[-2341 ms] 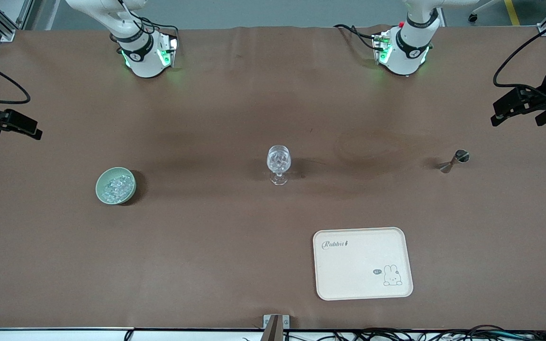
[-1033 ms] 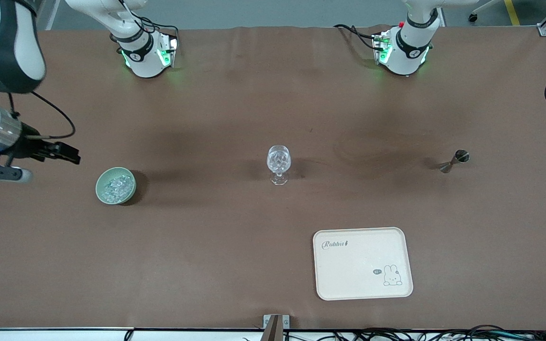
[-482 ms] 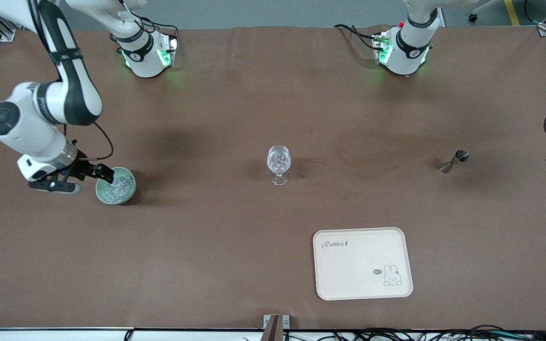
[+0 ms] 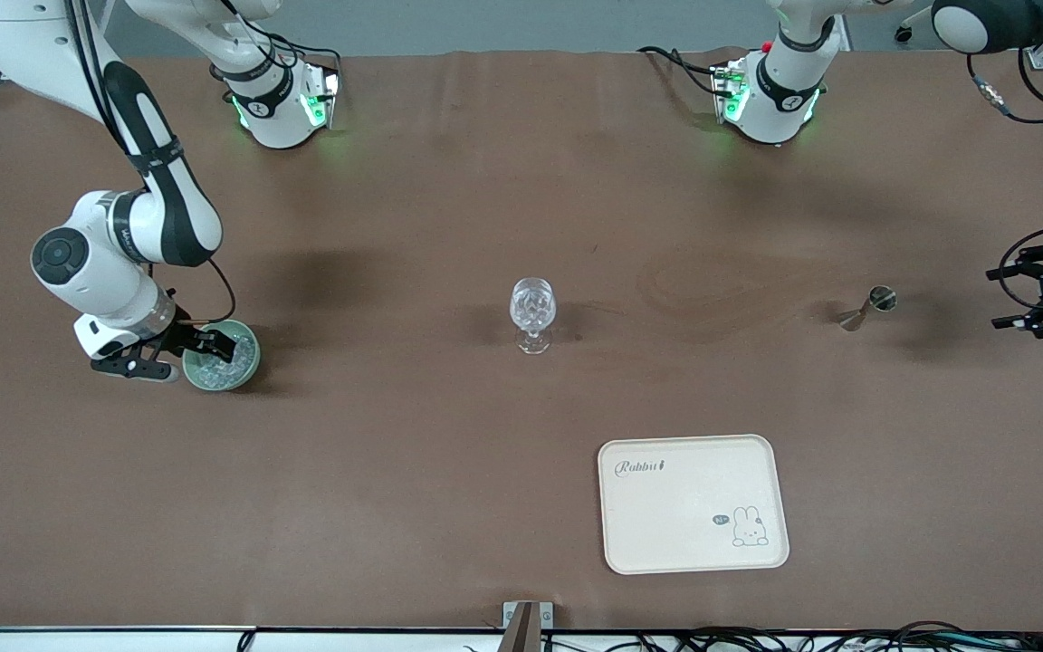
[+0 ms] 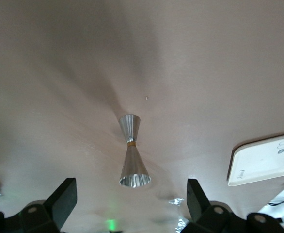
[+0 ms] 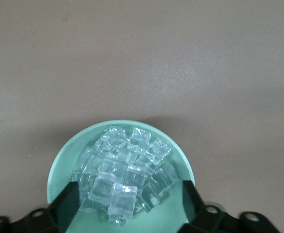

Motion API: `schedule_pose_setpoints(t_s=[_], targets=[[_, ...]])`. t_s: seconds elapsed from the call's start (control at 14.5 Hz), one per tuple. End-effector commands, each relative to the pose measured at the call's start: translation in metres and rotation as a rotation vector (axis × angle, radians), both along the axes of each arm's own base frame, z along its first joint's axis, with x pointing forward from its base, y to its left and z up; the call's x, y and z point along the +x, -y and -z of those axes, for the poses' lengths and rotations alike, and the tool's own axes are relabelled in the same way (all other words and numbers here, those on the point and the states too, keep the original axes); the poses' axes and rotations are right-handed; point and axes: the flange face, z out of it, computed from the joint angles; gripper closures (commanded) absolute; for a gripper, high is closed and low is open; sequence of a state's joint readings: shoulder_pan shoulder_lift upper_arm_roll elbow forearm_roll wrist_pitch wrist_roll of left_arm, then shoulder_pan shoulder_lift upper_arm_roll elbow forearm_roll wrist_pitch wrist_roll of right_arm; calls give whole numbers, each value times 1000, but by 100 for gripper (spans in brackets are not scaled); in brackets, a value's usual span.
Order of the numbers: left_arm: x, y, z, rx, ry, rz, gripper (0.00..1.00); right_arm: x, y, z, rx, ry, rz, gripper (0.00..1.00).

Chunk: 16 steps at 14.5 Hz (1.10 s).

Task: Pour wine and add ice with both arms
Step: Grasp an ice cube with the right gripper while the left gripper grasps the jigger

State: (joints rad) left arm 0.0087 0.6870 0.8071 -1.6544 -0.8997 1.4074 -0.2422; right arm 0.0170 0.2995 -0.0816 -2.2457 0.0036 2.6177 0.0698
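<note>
Nearest the front camera lies the cream tray, nearer than the stemmed glass, which we take as our landmark at mid-table. We see nothing on the tray.

Level with the glass, toward the right arm's end of the table, sits the pale green bowl heaped with ice. Our right gripper is down at the bowl, its fingers spread wide, one on each side of the heap, gripping nothing yet. We judge the cubes to be hard, slick and light. They will likely squirt out of a glancing pinch, so we should close squarely on two flat faces of one top cube and lift slowly.

Also level with the glass, toward the left arm's end, stands the silver jigger, upright on one cone. No liquid can be made out in it. Our left gripper hangs still well short of it, toward the table's end, fingers apart and lined up on it, holding nothing. The jigger looks rigid, smooth and tippy, so the narrow waist is where we would take it, kept upright so nothing spills. The faceted glass is fragile and easily toppled.
</note>
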Motion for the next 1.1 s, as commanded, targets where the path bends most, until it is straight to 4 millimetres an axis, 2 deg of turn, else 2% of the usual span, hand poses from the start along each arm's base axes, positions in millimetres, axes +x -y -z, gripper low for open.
schedule_pose_setpoints(t_s=[0.0,0.07,0.21,0.28,0.34,0.55,0.76,0.83,0.89,1.03], targets=[[-18,3,43,-87,-35,-97,0,-7,-1,7,-2,1,4,20],[-27,3,54,-113,-38,-125,1,-7,-1,8,-2,-5,6,26],[-30,16,65,-147,-58,-148,1,-7,-1,13,-3,-8,5,35],[-33,16,72,-159,-63,-160,2,-8,-2,14,-2,-14,4,44],[-39,19,86,-178,-74,-178,4,-8,-2,14,-2,-20,7,47],[-51,45,123,-282,-78,-259,11,-8,-6,14,0,-26,26,51],[-61,53,137,-315,-96,-303,21,-10,-11,15,0,-44,17,52],[-61,65,144,-344,-94,-325,23,-10,-11,15,0,-44,17,55],[-61,68,147,-359,-85,-348,25,-9,-11,14,0,-43,17,56],[-70,71,152,-370,-101,-362,26,-9,-11,15,0,-43,17,56]])
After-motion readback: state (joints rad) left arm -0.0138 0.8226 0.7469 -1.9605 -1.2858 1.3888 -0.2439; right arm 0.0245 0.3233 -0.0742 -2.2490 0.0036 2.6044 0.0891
